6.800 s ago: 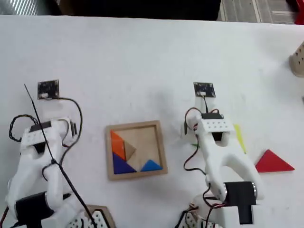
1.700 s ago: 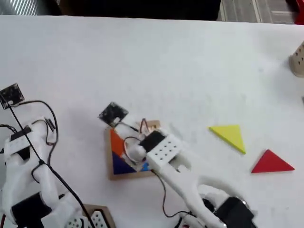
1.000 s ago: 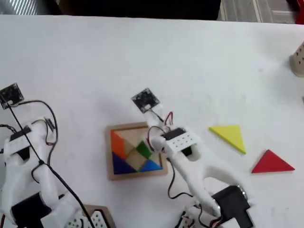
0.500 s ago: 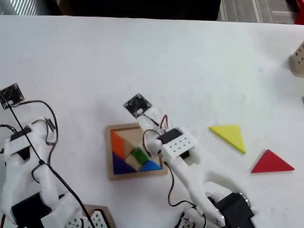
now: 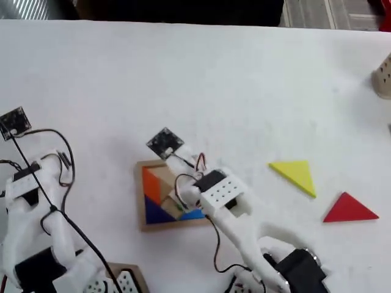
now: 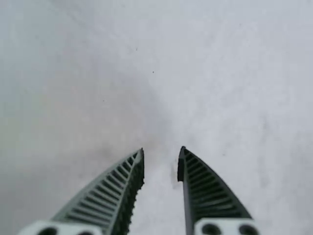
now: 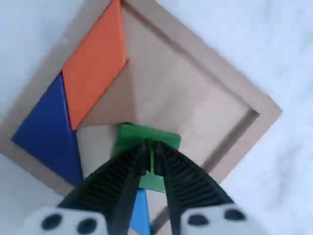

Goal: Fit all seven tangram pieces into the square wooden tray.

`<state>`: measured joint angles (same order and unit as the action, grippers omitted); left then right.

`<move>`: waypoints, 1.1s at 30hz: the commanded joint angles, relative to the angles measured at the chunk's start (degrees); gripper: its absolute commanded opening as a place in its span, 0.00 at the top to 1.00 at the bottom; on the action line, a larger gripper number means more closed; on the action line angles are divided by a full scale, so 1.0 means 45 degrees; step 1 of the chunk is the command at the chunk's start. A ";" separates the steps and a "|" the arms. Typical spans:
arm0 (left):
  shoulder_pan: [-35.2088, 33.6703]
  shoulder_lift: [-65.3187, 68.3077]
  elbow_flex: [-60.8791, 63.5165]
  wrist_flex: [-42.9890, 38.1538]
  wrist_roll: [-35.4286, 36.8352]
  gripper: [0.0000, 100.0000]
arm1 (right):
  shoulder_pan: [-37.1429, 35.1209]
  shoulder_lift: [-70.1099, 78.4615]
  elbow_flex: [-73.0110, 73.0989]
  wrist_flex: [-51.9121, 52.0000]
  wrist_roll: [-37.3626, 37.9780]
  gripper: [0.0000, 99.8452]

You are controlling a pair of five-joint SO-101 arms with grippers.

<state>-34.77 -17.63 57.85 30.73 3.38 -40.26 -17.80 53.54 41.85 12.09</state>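
Tan tray (image 7: 222, 95) with orange piece (image 7: 93, 63), blue piece (image 7: 46, 137) and green piece (image 7: 128, 136).

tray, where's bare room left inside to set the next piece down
Inside the tray, bare wood lies between the green square and the far right rim corner. The left and near sides are crowded: orange piece, dark blue piece, light blue piece, and the right gripper at the green square.

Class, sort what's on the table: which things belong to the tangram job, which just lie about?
Job: wooden tray, orange piece, dark blue triangle, green piece, light blue piece, yellow triangle, red triangle, right tool, left tool.
Lying about: beige holed block.
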 commanded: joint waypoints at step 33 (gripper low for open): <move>-0.0029 -0.0225 -0.0293 -0.0274 0.0098 0.87 | 0.1162 0.0400 0.0098 -0.1143 -0.0527 0.98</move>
<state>-34.77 -17.63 57.85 30.73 3.38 -34.37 -15.69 56.53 36.31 10.15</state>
